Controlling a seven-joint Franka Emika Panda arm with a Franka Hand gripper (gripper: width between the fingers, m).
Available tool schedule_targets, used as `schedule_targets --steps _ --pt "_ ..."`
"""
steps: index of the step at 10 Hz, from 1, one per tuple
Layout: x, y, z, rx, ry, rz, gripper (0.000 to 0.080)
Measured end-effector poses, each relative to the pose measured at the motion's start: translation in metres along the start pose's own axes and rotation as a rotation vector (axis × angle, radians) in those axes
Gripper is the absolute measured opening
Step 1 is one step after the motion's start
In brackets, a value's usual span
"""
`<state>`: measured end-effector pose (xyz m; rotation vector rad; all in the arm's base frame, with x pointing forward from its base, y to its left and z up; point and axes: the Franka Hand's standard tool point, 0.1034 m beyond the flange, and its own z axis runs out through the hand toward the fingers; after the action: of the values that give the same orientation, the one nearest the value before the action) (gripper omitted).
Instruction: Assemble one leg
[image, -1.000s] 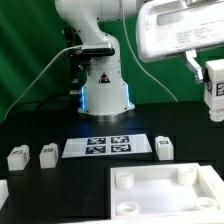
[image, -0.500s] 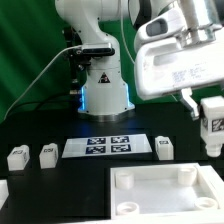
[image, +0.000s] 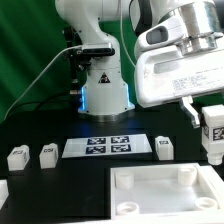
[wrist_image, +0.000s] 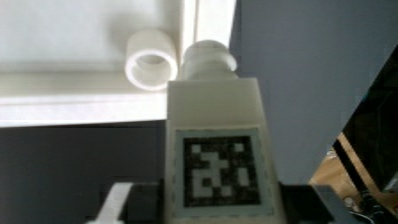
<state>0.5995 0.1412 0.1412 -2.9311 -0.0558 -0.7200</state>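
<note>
My gripper is shut on one leg, a small white block with a black-and-white tag, and holds it upright above the far right corner of the large white panel. In the wrist view the held leg fills the middle, its peg end pointing toward the panel's round corner socket, and the fingers clamp its sides. Three more legs lie on the black table: two at the exterior view's left and one right of the marker board.
The robot's white base stands behind the marker board. The panel takes up the front right of the table, with raised sockets at its corners. A green backdrop closes the far side.
The gripper has come down with the leg, from high at the exterior view's right edge to just above the panel's far right corner. The other parts have not moved.
</note>
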Motion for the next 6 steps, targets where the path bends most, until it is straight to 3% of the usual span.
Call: schedule_targets --steps 1,6 --pt "0.0062 0.0002 -0.0017 -0.001 0.005 -0.012 0.0293" --pt "0.0051 0.0042 0.0036 -0.009 0.024 -0.018 0.0294"
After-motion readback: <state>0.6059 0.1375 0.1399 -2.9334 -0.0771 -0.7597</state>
